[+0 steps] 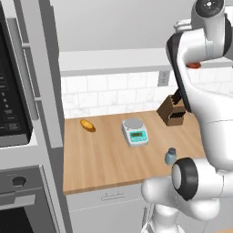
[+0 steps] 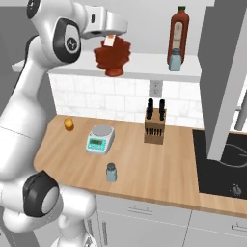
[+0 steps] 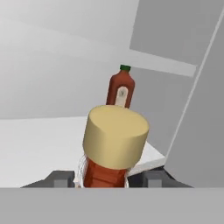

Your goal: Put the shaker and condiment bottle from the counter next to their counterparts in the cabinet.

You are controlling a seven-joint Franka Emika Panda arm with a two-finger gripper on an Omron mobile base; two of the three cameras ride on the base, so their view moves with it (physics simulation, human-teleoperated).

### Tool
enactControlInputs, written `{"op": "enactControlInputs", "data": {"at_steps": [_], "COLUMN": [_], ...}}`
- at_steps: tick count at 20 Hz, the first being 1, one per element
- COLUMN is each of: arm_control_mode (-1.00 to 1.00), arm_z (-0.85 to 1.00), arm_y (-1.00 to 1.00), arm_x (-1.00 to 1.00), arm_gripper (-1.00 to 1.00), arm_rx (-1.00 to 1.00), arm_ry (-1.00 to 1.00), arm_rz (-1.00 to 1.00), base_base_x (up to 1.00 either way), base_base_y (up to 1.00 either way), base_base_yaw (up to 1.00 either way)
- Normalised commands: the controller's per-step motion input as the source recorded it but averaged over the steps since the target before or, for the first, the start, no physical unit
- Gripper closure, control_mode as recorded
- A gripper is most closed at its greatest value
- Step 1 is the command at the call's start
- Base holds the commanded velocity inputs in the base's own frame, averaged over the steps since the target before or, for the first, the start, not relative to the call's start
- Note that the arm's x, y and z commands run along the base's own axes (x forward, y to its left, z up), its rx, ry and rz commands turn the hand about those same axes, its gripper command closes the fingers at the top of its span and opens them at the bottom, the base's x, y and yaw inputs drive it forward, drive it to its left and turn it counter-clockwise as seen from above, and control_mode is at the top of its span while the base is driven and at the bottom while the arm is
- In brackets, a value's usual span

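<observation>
On the wooden desk [image 2: 159, 169], going left to right in the right base view, a small orange thing [image 2: 69, 124] sits near the back left, then a kitchen scale [image 2: 100, 138], then the little blue-grey shaker [image 2: 111, 172] standing upright nearer the front edge, well apart from the knife block [image 2: 154, 126] by the tiled wall. A black cooktop [image 2: 223, 166] lies at the far right.

Above, on the white shelf [image 2: 144, 65], the fingers [image 2: 112, 41] are clamped on the ribbed dark red bottle [image 2: 113, 59] just below its tan stopper [image 3: 115, 136]; its base looks to be on or just above the shelf, I cannot tell which. Further right on the same shelf stand a tall red-brown bottle [image 2: 178, 34] with a green cap and, just in front of it, a second small shaker [image 2: 175, 60]. The held bottle is well apart from that pair.
</observation>
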Motion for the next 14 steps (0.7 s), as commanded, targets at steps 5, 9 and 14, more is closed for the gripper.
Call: {"op": "enactControlInputs", "data": {"at_steps": [5, 9, 14], "arm_control_mode": [-1.00, -1.00, -1.00], "arm_z": [0.02, -0.01, 0.00], "arm_y": [0.00, -0.09, -0.07], "arm_x": [0.43, 0.47, 0.15], "arm_gripper": [1.00, 1.00, 1.00], "arm_rx": [-0.10, -0.05, 0.00], "arm_ry": [-0.06, -0.04, 0.00], "arm_rz": [0.10, 0.06, 0.00], "base_base_x": [0.00, 0.00, 0.00], "base_base_y": [0.00, 0.00, 0.00], "base_base_yaw": [0.00, 0.00, 0.00]}}
